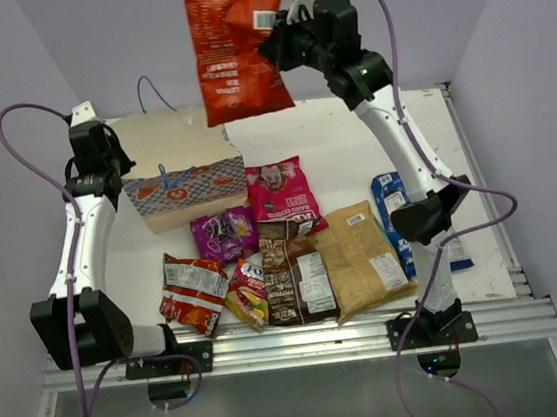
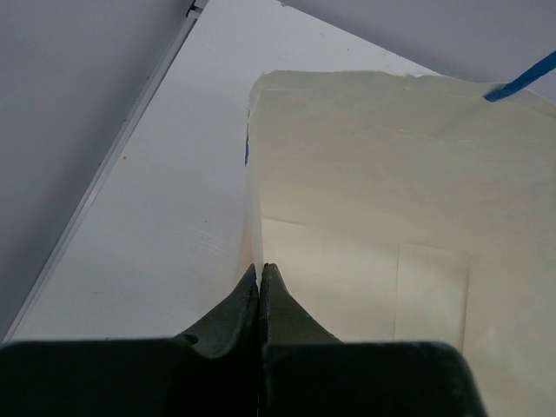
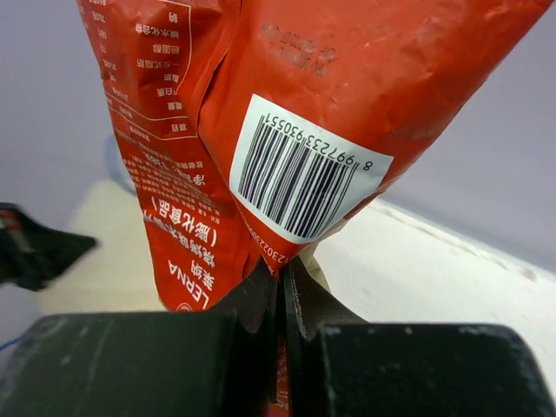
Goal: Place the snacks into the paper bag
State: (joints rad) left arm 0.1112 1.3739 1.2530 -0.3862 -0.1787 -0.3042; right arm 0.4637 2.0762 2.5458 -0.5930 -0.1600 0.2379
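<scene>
My right gripper (image 1: 277,39) is shut on the right edge of a red snack packet (image 1: 232,48) and holds it high above the back of the table. The packet fills the right wrist view (image 3: 261,95) above the gripper (image 3: 282,271). The tan paper bag (image 1: 179,144) lies at the back left, its checkered band (image 1: 187,187) facing the front. My left gripper (image 1: 113,167) is at its left edge. In the left wrist view the gripper (image 2: 261,271) is shut on the bag's paper edge (image 2: 254,217).
On the table in front of the bag lie pink (image 1: 279,190), purple (image 1: 223,233), brown (image 1: 295,285), tan (image 1: 363,257), blue-white (image 1: 391,201), silver-red (image 1: 193,292) and yellow-red (image 1: 248,292) packets. A blue cord handle (image 2: 521,80) sticks out of the bag.
</scene>
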